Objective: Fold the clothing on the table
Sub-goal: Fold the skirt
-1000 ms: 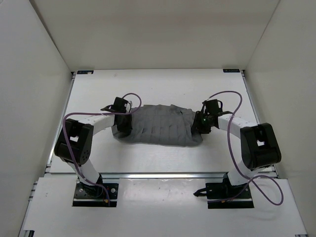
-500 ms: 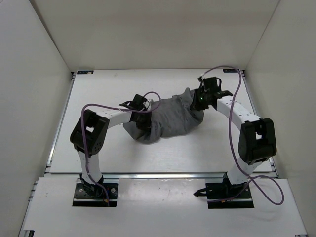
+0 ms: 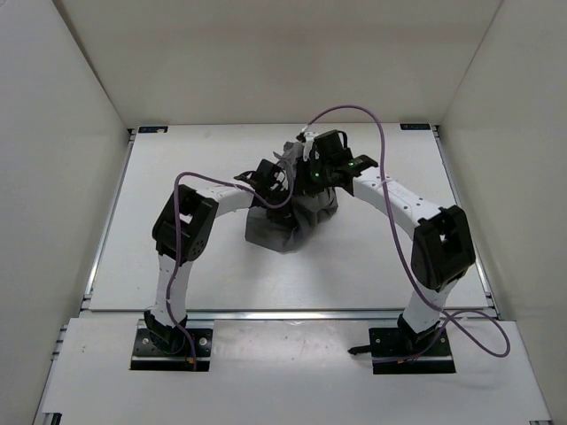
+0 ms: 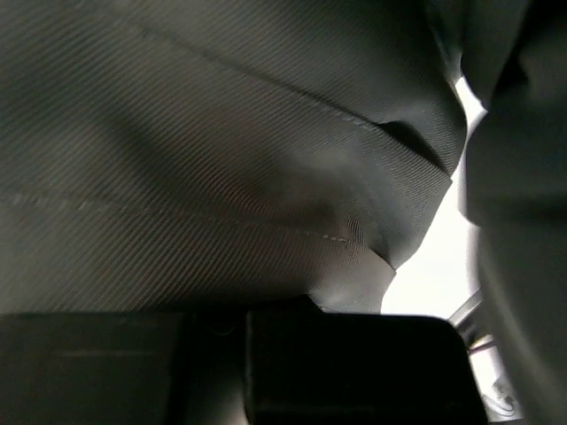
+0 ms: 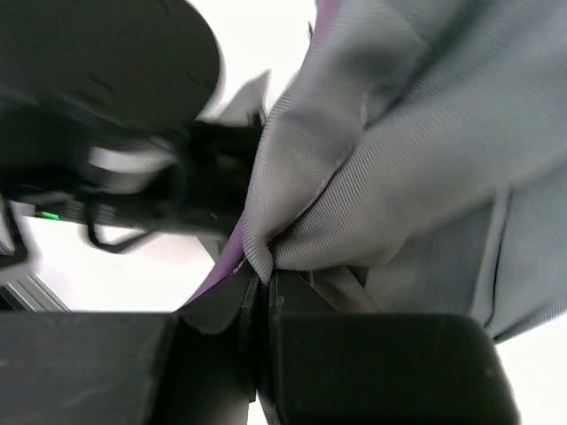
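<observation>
The grey clothing point(image 3: 289, 227) hangs in a bunched heap at the middle of the white table point(image 3: 204, 266), lifted at its top. My left gripper point(image 3: 268, 180) and right gripper point(image 3: 313, 175) sit close together, the left down at the table and the right raised, each shut on the clothing. In the left wrist view, ribbed grey clothing point(image 4: 221, 159) fills the frame, and the left gripper point(image 4: 248, 312) shows as dark closed fingers under it. The right wrist view shows a fold of the clothing point(image 5: 399, 177) pinched in the right gripper point(image 5: 266, 282), its jaws pressed together.
White walls point(image 3: 62, 177) enclose the table on three sides. Metal rails point(image 3: 266, 312) run along the near edge. Purple cables point(image 3: 354, 110) loop over both arms. The other arm's dark wrist point(image 5: 133, 190) is close beside the right gripper.
Both grippers moved inward and toward the back, bringing the two ends of the clothing together. The flat garment is now bunched and lifted. The right gripper shut on its edge.
</observation>
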